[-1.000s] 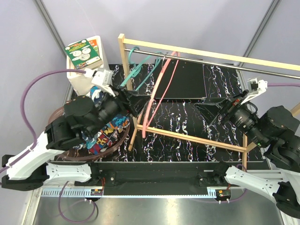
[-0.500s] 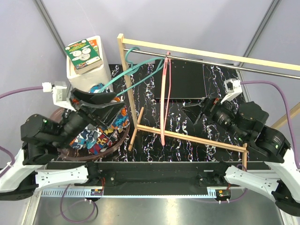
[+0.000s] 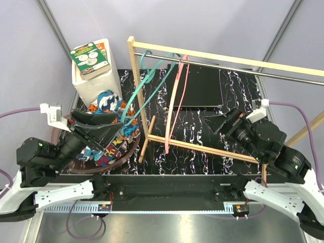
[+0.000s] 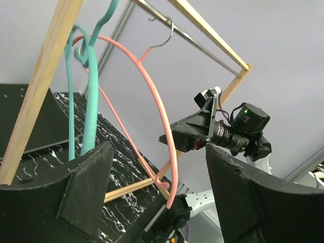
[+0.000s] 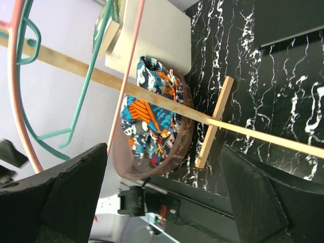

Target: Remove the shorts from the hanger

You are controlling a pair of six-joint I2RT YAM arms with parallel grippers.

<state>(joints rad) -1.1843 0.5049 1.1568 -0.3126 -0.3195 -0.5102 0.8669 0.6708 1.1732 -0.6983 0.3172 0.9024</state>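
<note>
**A:** Where are the shorts?

**B:** Both pairs are heaped in the round brown basket (image 3: 132, 150) at the near left of the desk (image 3: 202, 131). The teal and orange pair (image 3: 105, 101) lies on the far side, against the white box (image 3: 93, 81). The comic pair (image 3: 117, 146) is at the near right rim. Nothing is on the teal hanger (image 4: 91, 116) or the pink hanger (image 4: 161, 109); both hang bare from the metal rail (image 3: 228, 66). I'd say the job looks done.

**A:** So what could go wrong?

**B:** Mostly the left pincer (image 4: 159, 152). It hovers high over the heap, fingers apart and gripping nothing. The cloth is soft and loose, so a finger that catches a fold if the arm comes down could drag a pair over the rim onto the desk.

**A:** And the hangers?

**B:** The lower end of the teal one comes down close to that pincer. If the pincer moves off to the right, it could hook the hanger and pull it off the rail, or jolt the wooden rack (image 3: 134, 86).

**A:** And the right side?

**B:** The right pincer (image 5: 163, 149) is wide open and empty, out over the right of the desk, well apart from the basket. The rack's near foot bar runs well below it. A careless sweep left could knock the pink hanger and shift the whole frame.
</note>
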